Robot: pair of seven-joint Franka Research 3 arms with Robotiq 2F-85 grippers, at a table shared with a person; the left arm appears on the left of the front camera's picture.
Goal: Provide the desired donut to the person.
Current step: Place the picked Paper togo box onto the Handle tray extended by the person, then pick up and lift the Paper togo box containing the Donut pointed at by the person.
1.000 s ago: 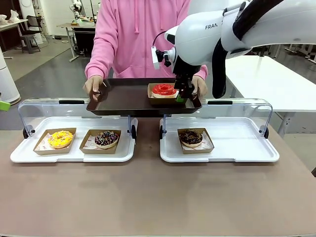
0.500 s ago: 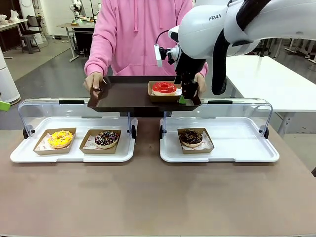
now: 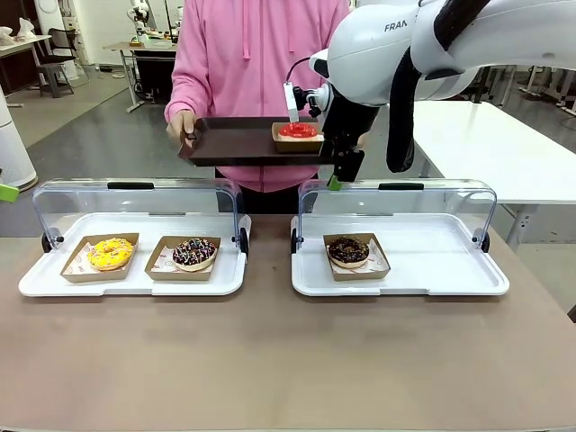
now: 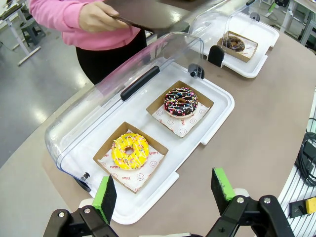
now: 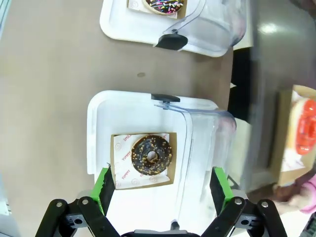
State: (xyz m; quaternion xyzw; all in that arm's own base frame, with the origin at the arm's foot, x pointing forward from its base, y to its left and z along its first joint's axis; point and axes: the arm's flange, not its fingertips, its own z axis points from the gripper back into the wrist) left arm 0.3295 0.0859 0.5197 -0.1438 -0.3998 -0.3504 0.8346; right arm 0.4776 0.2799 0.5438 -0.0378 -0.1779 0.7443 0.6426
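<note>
Red donut (image 3: 298,130) sits in its box (image 3: 281,140) on the dark tray (image 3: 234,144) held by the person (image 3: 252,54). Your right gripper (image 5: 160,185) and left gripper (image 4: 165,190) stand open, empty. Delivery appears done; you have only the retreat left.

1. Saw person in bright pink hooded sweatshirt (image 3: 236,63) holding dark flat rectangular tray (image 3: 229,142) level.
2. Found red-glazed ring donut (image 3: 298,130) in brown cardboard box (image 3: 290,144) at its right end.
3. Noted black right gripper with green pads (image 3: 340,177) hanging just beside that end.
</note>
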